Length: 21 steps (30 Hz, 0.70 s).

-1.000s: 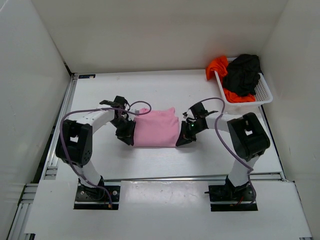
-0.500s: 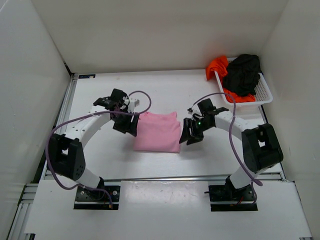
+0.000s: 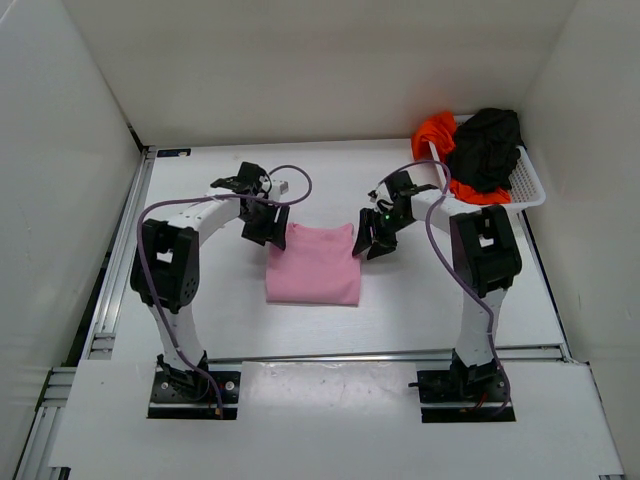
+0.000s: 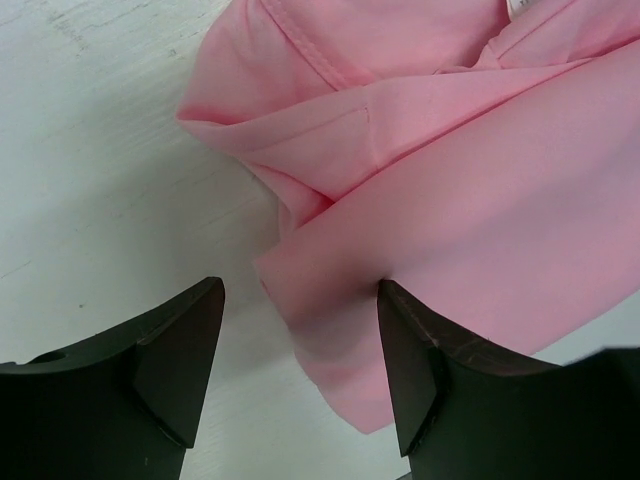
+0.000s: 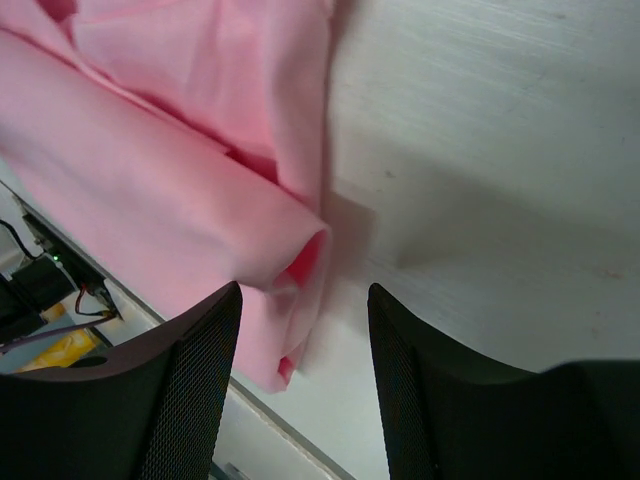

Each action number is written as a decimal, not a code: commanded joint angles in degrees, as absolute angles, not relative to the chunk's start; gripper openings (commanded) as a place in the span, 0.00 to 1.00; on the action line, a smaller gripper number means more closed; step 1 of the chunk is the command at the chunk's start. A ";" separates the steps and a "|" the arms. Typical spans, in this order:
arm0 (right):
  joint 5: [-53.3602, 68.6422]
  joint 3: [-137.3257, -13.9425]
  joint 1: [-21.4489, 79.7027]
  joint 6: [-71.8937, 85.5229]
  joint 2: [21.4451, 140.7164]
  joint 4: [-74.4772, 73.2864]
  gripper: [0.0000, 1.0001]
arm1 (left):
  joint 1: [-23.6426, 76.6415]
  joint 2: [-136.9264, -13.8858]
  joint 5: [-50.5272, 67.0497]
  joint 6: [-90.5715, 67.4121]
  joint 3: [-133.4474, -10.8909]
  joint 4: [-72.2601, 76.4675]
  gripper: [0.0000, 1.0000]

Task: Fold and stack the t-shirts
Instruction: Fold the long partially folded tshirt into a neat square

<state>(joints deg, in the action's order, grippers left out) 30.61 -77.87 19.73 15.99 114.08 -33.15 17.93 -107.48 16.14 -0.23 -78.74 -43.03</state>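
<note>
Seen from the overhead camera, a white table (image 3: pixel 420 300) holds a light pink t-shirt (image 3: pixel 313 265), folded into a neat rectangle and lying flat near the middle, between the two arms. The left gripper (image 3: pixel 268 228) hovers at the shirt's far left corner and the right gripper (image 3: pixel 372 238) at its far right corner; both have their jaws apart and hold nothing. At the far right corner of the table sits a white mesh basket (image 3: pixel 528 186). A crumpled black t-shirt (image 3: pixel 485 148) is piled in it, and an orange-red t-shirt (image 3: pixel 436 130) lies under that and spills over the basket's left rim. In the left wrist camera, the left gripper (image 4: pixel 300 290) shows two dark fingers spread wide above the table (image 4: pixel 100 150). A folded corner of the pink t-shirt (image 4: pixel 480 180) lies between and beyond them, its layered edges and a seam visible, and the fingers are not closed on it. In the right wrist camera, the right gripper (image 5: pixel 303 295) also stands wide open with nothing in its grasp. The rolled, folded edge of the pink t-shirt (image 5: pixel 180 170) lies just ahead of the fingers, to the left, with bare table (image 5: pixel 480 150) to the right.
</note>
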 commanded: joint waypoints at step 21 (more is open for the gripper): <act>34.80 -80.69 18.81 17.66 115.23 -28.48 0.00 | 16.08 -106.79 22.85 0.00 -81.04 -42.53 0.10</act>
